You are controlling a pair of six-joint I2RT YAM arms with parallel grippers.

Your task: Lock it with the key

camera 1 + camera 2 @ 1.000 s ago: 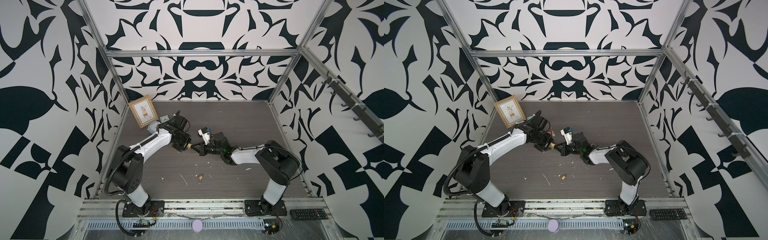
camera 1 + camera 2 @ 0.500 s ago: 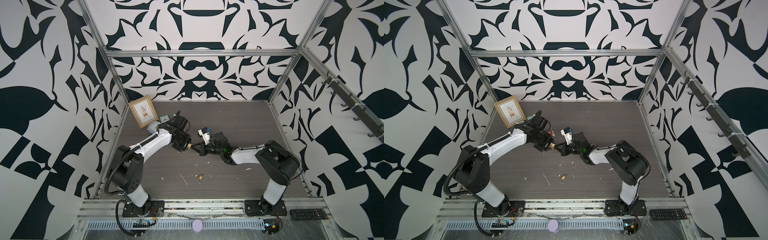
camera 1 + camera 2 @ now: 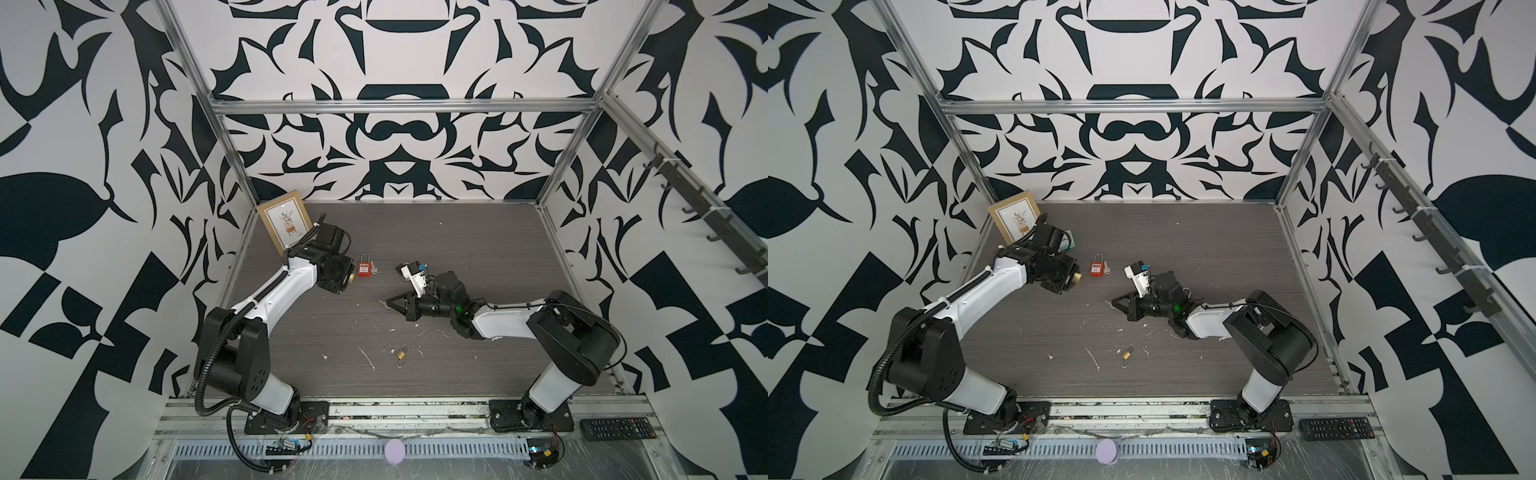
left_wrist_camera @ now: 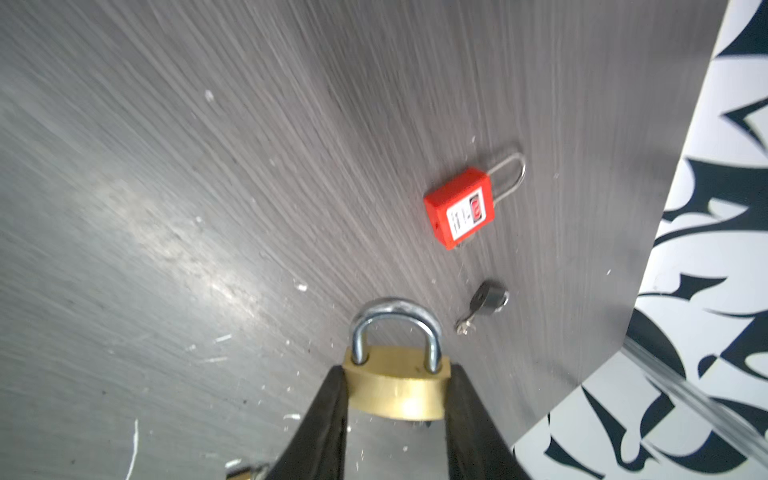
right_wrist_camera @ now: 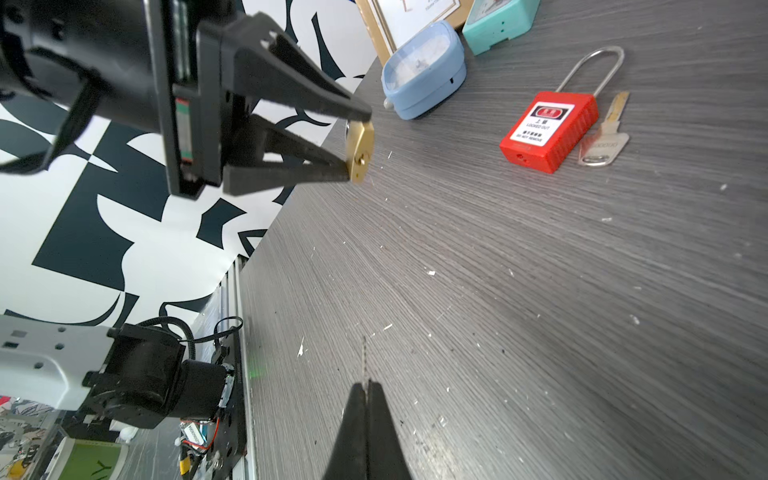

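Brass padlock is clamped in the left gripper; the right gripper, fully closed, pinches a thin key.

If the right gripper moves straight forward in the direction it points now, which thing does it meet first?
Most likely the brass padlock held by the left gripper, straight ahead of the right gripper and its key. Depth is uncertain.

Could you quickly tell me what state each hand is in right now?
Left hand: closed on the brass padlock.
Right hand: closed on a thin key, seen edge-on.
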